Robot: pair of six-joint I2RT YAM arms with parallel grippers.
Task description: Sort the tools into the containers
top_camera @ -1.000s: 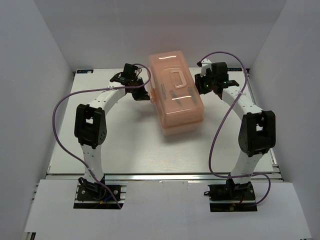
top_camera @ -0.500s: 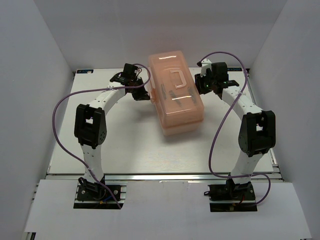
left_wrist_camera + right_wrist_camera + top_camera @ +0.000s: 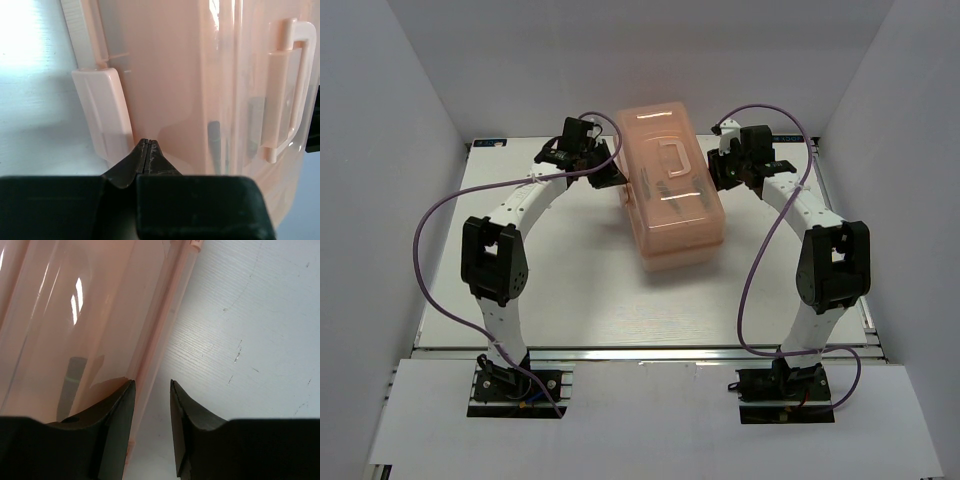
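The salmon-pink toolbox [image 3: 675,195] stands closed at the back middle of the table. Through its translucent walls I see dark tool handles [image 3: 214,145] [image 3: 72,382]. My left gripper [image 3: 610,175] [image 3: 146,141] is shut with nothing in it, its tips against the box's left side right next to the latch [image 3: 102,110]. My right gripper [image 3: 725,172] [image 3: 152,382] is open at the box's right side. One finger lies over the lid and the other over the table, with the lid's rim [image 3: 160,325] between them.
The lid's handle [image 3: 672,157] [image 3: 287,90] lies flat on top of the box. White walls close the table in at the back and on both sides. Bare white table [image 3: 580,290] stretches in front of the box.
My left arm has swung a little back and towards the box, and its elbow has moved left. The box's near end has shifted slightly left. The right arm has hardly moved.
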